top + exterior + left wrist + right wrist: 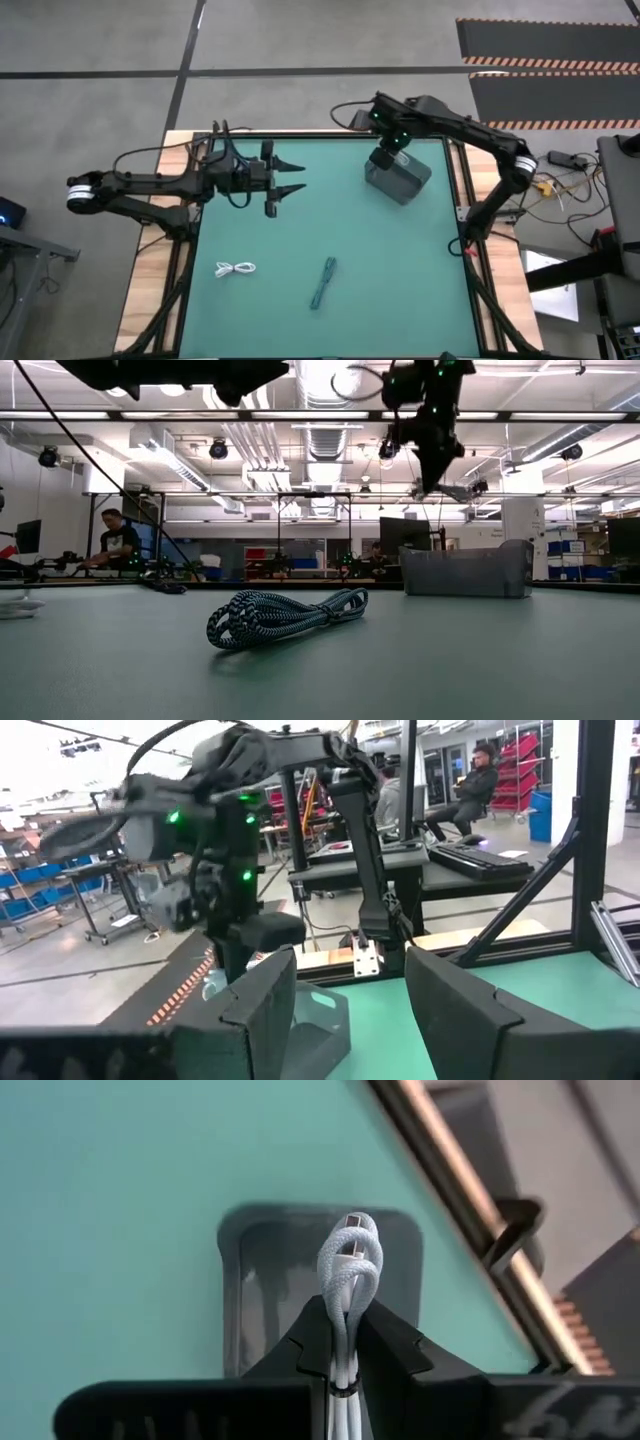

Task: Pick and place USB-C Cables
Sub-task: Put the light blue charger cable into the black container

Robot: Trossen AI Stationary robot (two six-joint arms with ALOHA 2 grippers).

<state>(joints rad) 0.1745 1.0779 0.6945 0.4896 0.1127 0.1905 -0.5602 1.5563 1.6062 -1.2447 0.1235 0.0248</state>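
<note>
My right gripper hangs over the grey bin near the table's far right, shut on a white USB-C cable bundle. A second white bundle lies flat on the green mat toward the near left. The teal braided bundle lies near the table's near middle and shows close up in the low view. No dark blue bundle is visible. My left gripper is open and held above the far left part of the table, pointing toward the bin and touching nothing. My right gripper pinches the white bundle between its two fingers, coming from above and pointing down. The looped end with the two connectors sticks out past the fingertips. The bundle is lifted clear and points down into the open bin.
The bin stands close to the table's far right frame rail. Open green mat lies between the bin and the two loose bundles. Black robot wiring trails by the left arm. People sit at desks beyond the table.
</note>
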